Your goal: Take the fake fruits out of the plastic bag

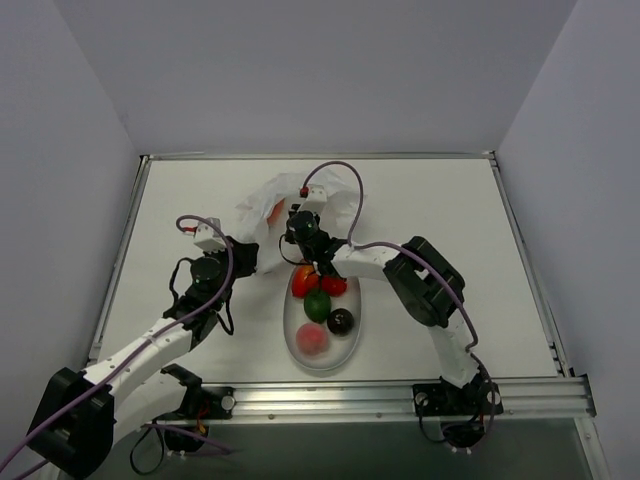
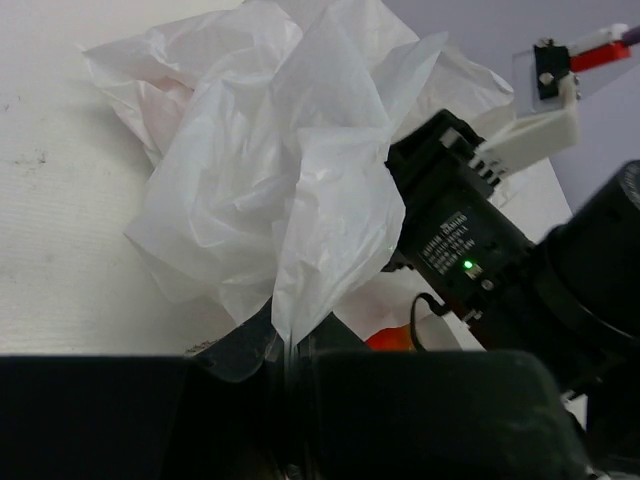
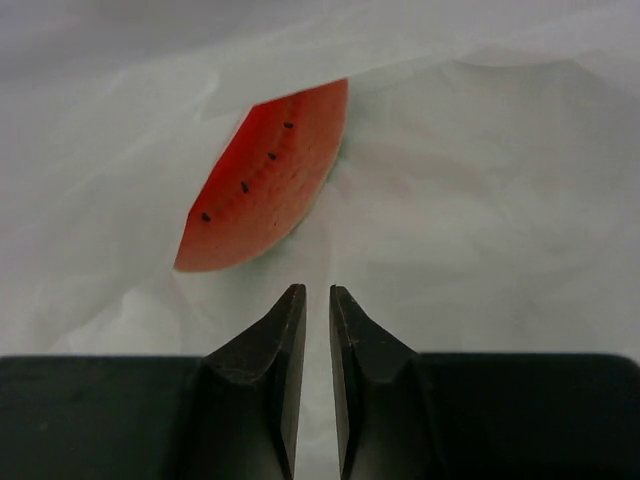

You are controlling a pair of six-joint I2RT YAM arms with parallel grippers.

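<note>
A thin, crumpled translucent white plastic bag [image 1: 252,210] lies bunched on the table. Inside its folds a red watermelon slice [image 3: 265,180] with black seed marks sits tilted. In front of the bag, an orange-red piece [image 1: 304,281], red fruit [image 1: 335,286], green fruit [image 1: 317,305], dark plum [image 1: 341,321] and pink peach [image 1: 312,340] rest on a white oval plate [image 1: 340,354].

1. No text, brand or number could be read in any of the three views.
2. In the left wrist view, right of centre, a black module [image 2: 452,228] on the other arm carried a label [image 2: 445,235] of small white print, too fine to make out.
3. Just below that label, a small green indicator light [image 2: 467,265] was lit on the same module.
</note>
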